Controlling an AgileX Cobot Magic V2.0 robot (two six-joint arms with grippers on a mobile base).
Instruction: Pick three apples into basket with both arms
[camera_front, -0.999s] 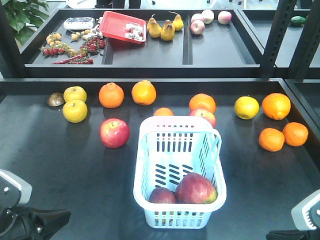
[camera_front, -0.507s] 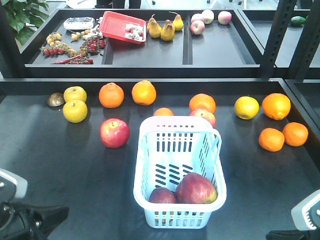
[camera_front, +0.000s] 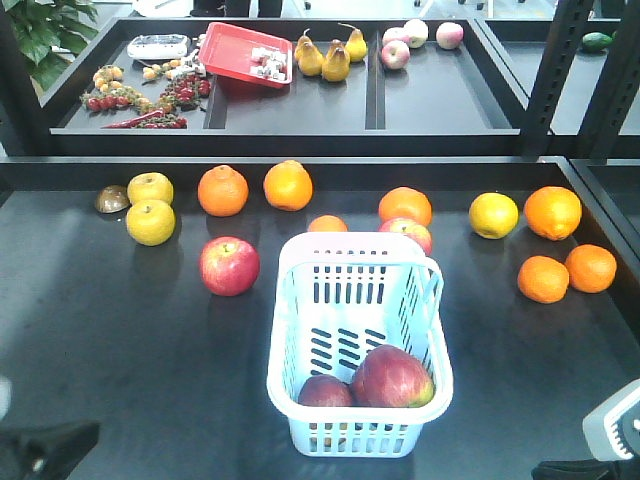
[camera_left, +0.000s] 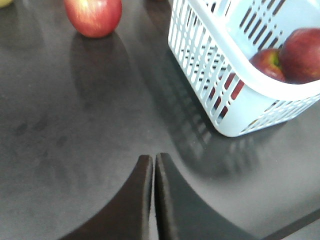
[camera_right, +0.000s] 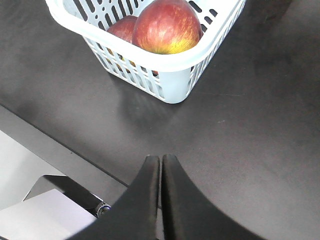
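Observation:
The pale blue-white basket (camera_front: 300, 330) stands at the table's front middle with two dark-red apples in it, a large one (camera_front: 392, 377) and a smaller one (camera_front: 324, 391). A third red apple (camera_front: 229, 266) lies on the table left of the basket. In the left wrist view the left gripper (camera_left: 153, 159) is shut and empty over bare table, with the loose apple (camera_left: 93, 16) far ahead and the basket (camera_left: 200, 55) to its right. In the right wrist view the right gripper (camera_right: 161, 159) is shut and empty near the table's front edge, before the basket (camera_right: 175, 80).
Orange citrus fruits (camera_front: 222, 190), yellow fruits (camera_front: 150, 222) and a pink-yellow peach (camera_front: 407, 233) lie along the back of the table. A rear shelf holds a red tray (camera_front: 245, 54), pears and small fruits. The right arm's white wrist block (camera_front: 613, 425) shows at the bottom right.
The left arm has drawn back down and left out of the front view; only a dark tip shows at the bottom left corner. The fruits and basket have not moved.

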